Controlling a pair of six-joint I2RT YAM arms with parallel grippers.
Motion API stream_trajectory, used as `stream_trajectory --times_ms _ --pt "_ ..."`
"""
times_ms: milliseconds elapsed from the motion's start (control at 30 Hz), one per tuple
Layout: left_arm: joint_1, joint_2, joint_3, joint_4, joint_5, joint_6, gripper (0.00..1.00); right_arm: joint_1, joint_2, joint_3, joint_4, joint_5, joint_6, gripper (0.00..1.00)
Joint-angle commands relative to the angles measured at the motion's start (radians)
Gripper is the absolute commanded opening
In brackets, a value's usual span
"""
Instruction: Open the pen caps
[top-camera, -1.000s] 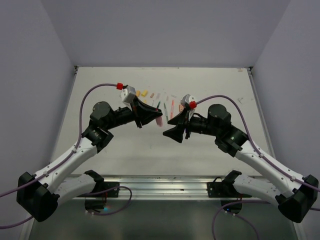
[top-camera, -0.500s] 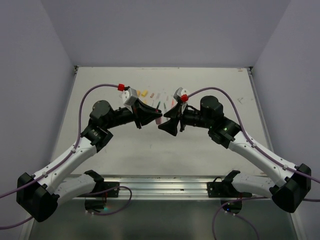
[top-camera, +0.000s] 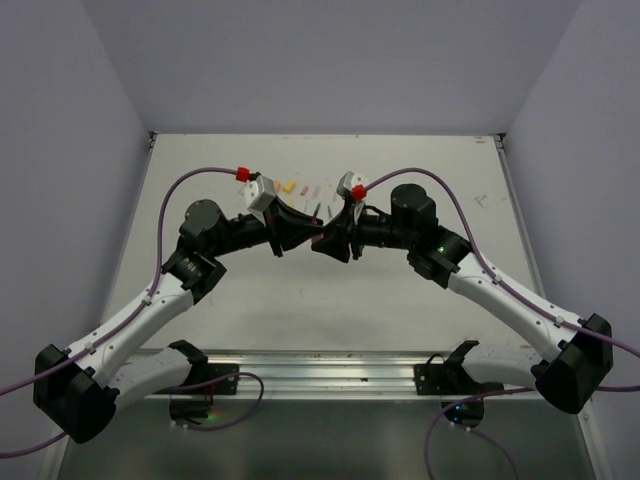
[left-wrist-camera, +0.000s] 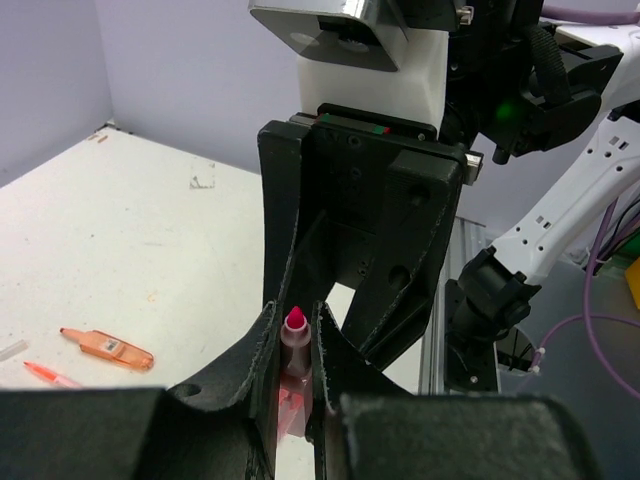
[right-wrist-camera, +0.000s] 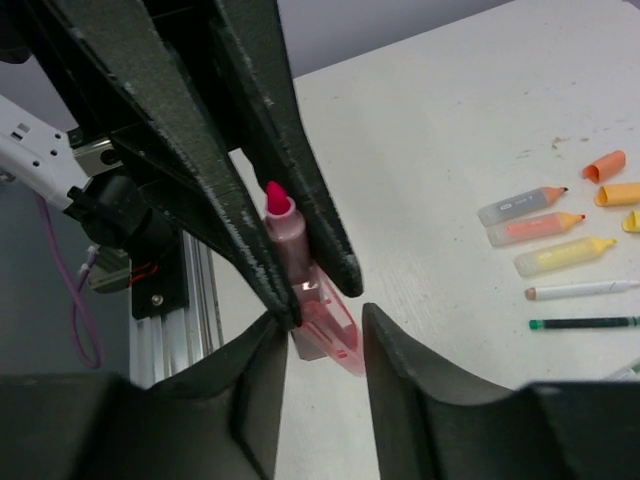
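Table (top-camera: 230, 290) white | pink pen (right-wrist-camera: 290, 250) clamped in left hand (left-wrist-camera: 297, 345) | right hand (right-wrist-camera: 325, 320) astride

Looks like a robotics lab test cell, definitely not someone's home or office. There's a plain white worktop (top-camera: 300, 310) boxed in by bare grey walls (top-camera: 60, 120) at its left, right and far edges. An aluminium rail (top-camera: 330, 368) runs along the near edge, carrying the left arm (top-camera: 140, 310) and right arm (top-camera: 510, 305), with purple cables (top-camera: 195, 178) looping off them.

White table (top-camera: 420, 160) (scuffed, perhaps) between pale grey walls (top-camera: 320, 60).
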Motion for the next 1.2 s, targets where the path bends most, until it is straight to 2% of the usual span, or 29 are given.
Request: stream_trajectory --times_ms 0,67,133,167,200,267,300,333,400,433,500,533,633,700,800,833,933,1067,1167 --pt "-0.007 0.006 0.045 0.037 0.013 0.015 0.0 0.001 -0.007 0.021 0.041 -0.02 -0.005 0.35" --pt "-0.007 0.011 0.044 0.024 0.002 0.021 0.04 0.001 -0.012 0.014 0.041 -0.009 -0.002 0.24" --pt "-0.007 0.015 0.042 0.014 -0.011 0.027 0.09 0.001 -0.016 0.009 0.038 -0.004 -0.001 0.18" --pt "-0.007 0.014 0.034 0.014 -0.017 0.029 0.09 0.001 -0.018 0.008 0.034 -0.003 -0.001 0.11" --pt "-0.007 0.017 0.028 0.016 -0.024 0.029 0.11 0.001 -0.019 0.006 0.028 0.002 -0.001 0.09" --pt "-0.005 0.015 0.019 0.028 -0.036 0.024 0.21 0.001 -0.018 0.0 0.021 0.016 -0.001 0.03" --pt "-0.005 0.017 0.016 0.031 -0.042 0.023 0.27 0.001 -0.018 -0.003 0.015 0.019 -0.001 0.02" --pt "-0.005 0.018 0.013 0.034 -0.057 0.02 0.38 0.001 -0.018 -0.012 0.013 0.031 0.002 0.01" --pt "-0.005 0.017 0.011 0.031 -0.077 0.017 0.46 0.001 -0.015 -0.023 0.005 0.045 0.007 0.0" --pt "-0.002 0.015 0.011 0.03 -0.1 0.015 0.59 -0.001 -0.013 -0.032 0.004 0.051 0.01 0.0" --pt "0.002 0.011 0.01 0.03 -0.125 0.007 0.74 -0.002 -0.008 -0.045 -0.001 0.072 0.015 0.0" --pt "0.007 0.003 0.007 0.027 -0.164 0.003 0.87 -0.004 -0.005 -0.058 -0.002 0.08 0.019 0.0" --pt "0.016 -0.018 0.002 0.007 -0.285 -0.025 1.0 -0.015 0.016 -0.065 -0.033 0.135 0.027 0.0" --pt "0.021 -0.034 0.007 -0.044 -0.356 -0.042 1.0 -0.032 0.042 -0.06 -0.07 0.216 0.036 0.0" --pt "0.027 -0.054 0.043 -0.197 -0.569 -0.072 1.0 -0.074 0.1 -0.026 -0.146 0.288 0.048 0.0" --pt "0.027 -0.054 0.077 -0.313 -0.696 -0.08 1.0 -0.11 0.12 0.001 -0.168 0.299 0.059 0.0" --pt "0.032 -0.064 0.117 -0.499 -0.874 -0.094 1.0 -0.189 0.212 0.059 -0.241 0.325 0.1 0.0" --pt "0.055 -0.092 0.14 -0.648 -0.971 -0.088 1.0 -0.311 0.329 0.129 -0.337 0.287 0.147 0.0" --pt "0.07 -0.121 0.143 -0.725 -1.036 -0.062 1.0 -0.404 0.419 0.161 -0.343 0.218 0.156 0.0"
